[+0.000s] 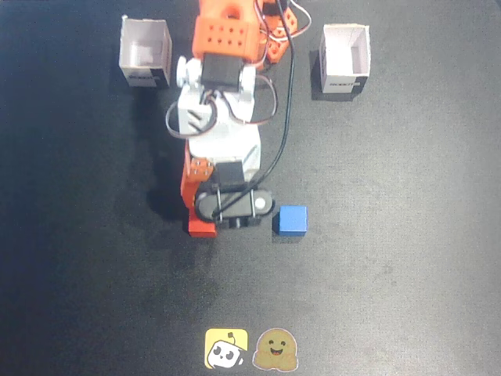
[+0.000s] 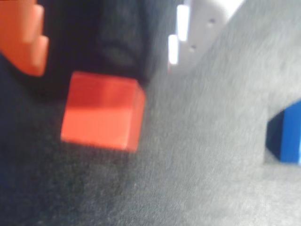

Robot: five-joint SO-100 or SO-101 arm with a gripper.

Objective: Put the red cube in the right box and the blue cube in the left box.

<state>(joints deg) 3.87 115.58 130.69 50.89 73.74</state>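
The red cube [image 2: 101, 110] lies on the dark mat below and just in front of my gripper's orange finger [image 2: 23, 37] and its white finger [image 2: 197, 23], nearer the orange one. Neither finger clearly touches it. In the fixed view most of the red cube [image 1: 202, 226] shows, just in front of my gripper [image 1: 213, 219]. My gripper [image 2: 101, 63] is open. The blue cube [image 1: 293, 220] sits on the mat just right of the gripper. It also shows at the right edge of the wrist view [image 2: 287, 134].
In the fixed view two open white boxes stand at the back, one at the left [image 1: 145, 53] and one at the right [image 1: 345, 59], either side of the arm's base. Two stickers [image 1: 227, 348] lie at the front edge.
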